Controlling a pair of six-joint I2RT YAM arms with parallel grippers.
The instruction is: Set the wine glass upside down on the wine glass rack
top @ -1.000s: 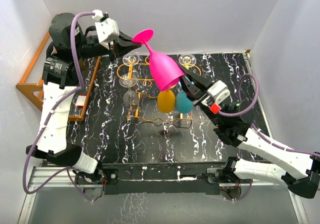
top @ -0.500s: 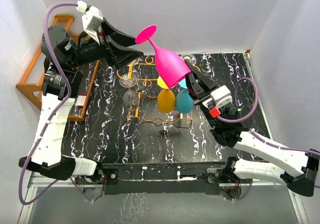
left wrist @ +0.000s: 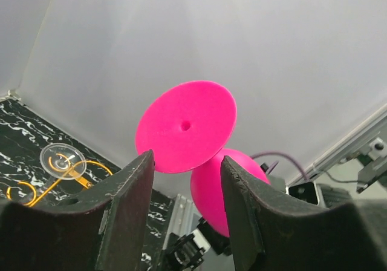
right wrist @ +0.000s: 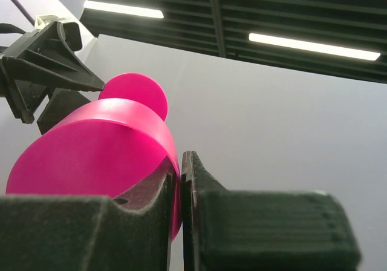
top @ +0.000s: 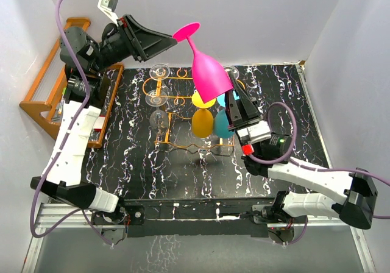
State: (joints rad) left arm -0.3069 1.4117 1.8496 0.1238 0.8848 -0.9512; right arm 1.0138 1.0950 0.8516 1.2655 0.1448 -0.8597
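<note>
Top external: smooth pink wine glass (top: 207, 78) pinched by right gripper (top: 234, 101).

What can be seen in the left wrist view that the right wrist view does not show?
Only left wrist: the flat underside of the wine glass foot, the orange wine glass rack, the marbled table. Only right wrist: ceiling lights. Both: the pink glass's bowl and foot, the right pincer shut on the glass rim, and the open left pincer.

Pink wine glass (top: 206, 75), foot up, bowl down, tilted, in the air well above upright orange wire rack (top: 180, 102).
</note>
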